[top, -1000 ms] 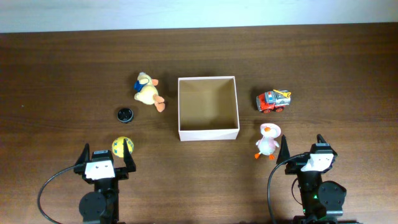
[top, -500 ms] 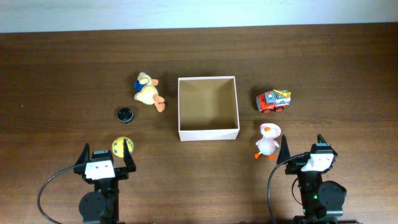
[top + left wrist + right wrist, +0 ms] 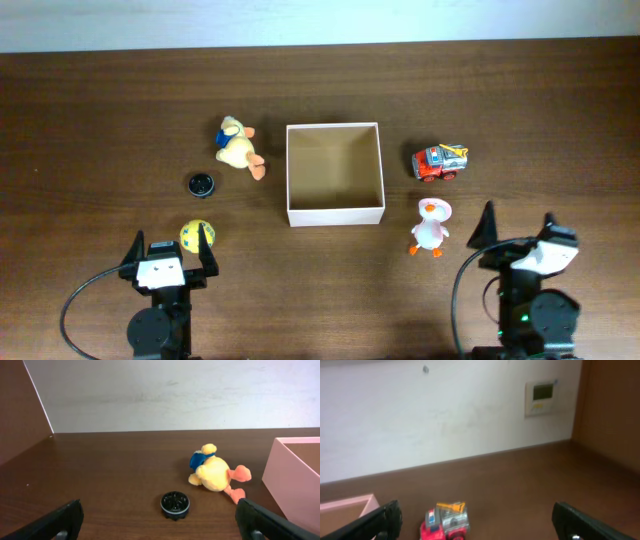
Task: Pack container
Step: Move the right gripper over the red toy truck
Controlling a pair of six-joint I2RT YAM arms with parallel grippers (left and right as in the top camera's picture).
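Dk wood tbl (image 3: 120, 110) w/ container (image 3: 336, 213); white wall (image 3: 175, 390) behind.

Floor of the container (image 3: 336, 213) lies open from above. Left flank: plush duck (image 3: 238, 147) just beside the container; black cap (image 3: 201, 184) and yellow ball (image 3: 196, 234) nearer the left fingers (image 3: 131, 260). Right flank: toy truck (image 3: 441, 162) and white duck (image 3: 431, 226) near the container. Far table (image 3: 120, 100) is bare.

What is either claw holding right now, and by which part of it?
Nothing is held. The left claw and the right claw both stand open and empty, above the table.
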